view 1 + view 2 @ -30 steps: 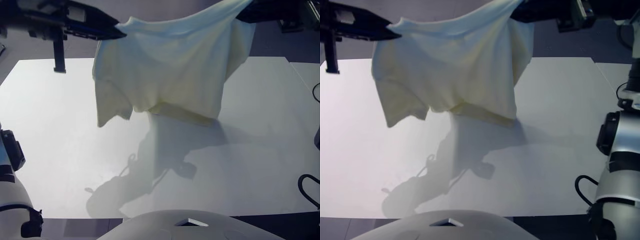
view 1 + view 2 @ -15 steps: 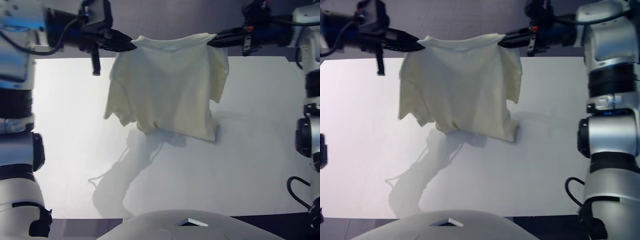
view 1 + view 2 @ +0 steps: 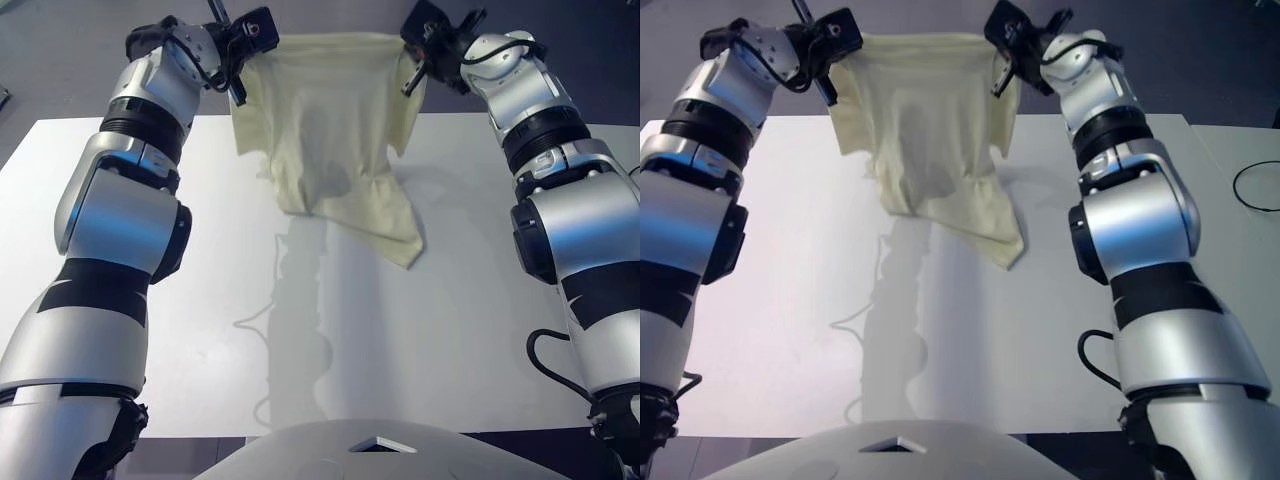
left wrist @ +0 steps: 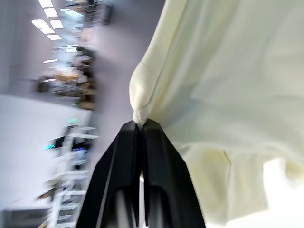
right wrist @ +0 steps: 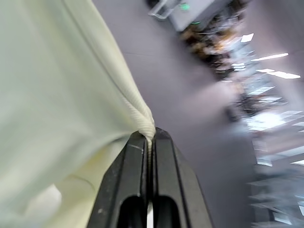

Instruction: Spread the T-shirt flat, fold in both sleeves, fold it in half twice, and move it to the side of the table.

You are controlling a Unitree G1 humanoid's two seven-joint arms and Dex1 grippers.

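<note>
The left pincer [image 4: 139, 124] is squeezing tight on one top corner of the T-shirt [image 3: 330, 130]. The T-shirt is hanging down between the two pincers, with its low end touching the table [image 3: 480, 330]. The right pincer [image 5: 149, 135] is squeezing tight on the other top corner.

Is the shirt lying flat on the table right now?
No, the T-shirt hangs crumpled over the table, pinched at its top edge by the left gripper and the right gripper.
</note>
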